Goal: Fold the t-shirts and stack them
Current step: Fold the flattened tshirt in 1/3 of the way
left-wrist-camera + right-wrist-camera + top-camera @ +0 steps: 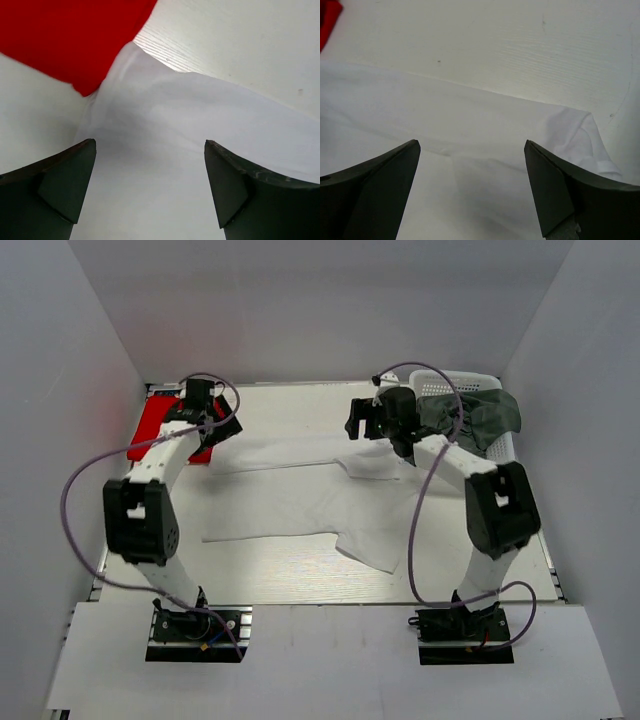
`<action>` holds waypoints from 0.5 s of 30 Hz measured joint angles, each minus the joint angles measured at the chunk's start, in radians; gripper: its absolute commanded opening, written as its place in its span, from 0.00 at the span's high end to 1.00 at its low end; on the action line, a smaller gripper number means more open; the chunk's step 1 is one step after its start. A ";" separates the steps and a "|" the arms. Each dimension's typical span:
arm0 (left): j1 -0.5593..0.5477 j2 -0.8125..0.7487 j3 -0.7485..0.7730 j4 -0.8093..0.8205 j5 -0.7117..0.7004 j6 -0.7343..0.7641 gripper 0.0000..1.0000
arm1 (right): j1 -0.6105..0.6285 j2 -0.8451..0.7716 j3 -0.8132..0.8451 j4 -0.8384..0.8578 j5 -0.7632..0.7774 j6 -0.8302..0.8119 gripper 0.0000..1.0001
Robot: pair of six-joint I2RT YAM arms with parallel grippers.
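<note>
The white t-shirt (300,502) lies spread across the middle of the table, partly folded. The red t-shirt (152,424) lies at the far left edge; it also shows in the left wrist view (75,35), touching the white cloth (190,140). The dark grey-green t-shirt (480,416) hangs over the basket at the far right. My left gripper (210,430) is open above the white shirt's far left corner, fingertips (75,170) apart. My right gripper (360,425) is open above the shirt's far edge (485,145), near a sleeve (585,135).
A white lattice basket (460,382) stands at the far right corner. White walls close in the table on three sides. Purple cables loop from both arms. The light wooden tabletop (300,405) shows beyond the shirt.
</note>
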 measured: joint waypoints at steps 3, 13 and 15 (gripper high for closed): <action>-0.001 -0.178 -0.086 -0.025 -0.056 -0.078 0.01 | 0.034 -0.159 -0.117 0.025 0.019 -0.019 0.10; 0.012 -0.735 -0.754 -0.170 -0.074 -0.377 0.01 | 0.114 -0.549 -0.560 -0.035 0.174 0.073 0.10; 0.012 -0.813 -0.841 -0.209 -0.082 -0.410 0.01 | 0.117 -0.611 -0.599 -0.061 0.194 0.097 0.10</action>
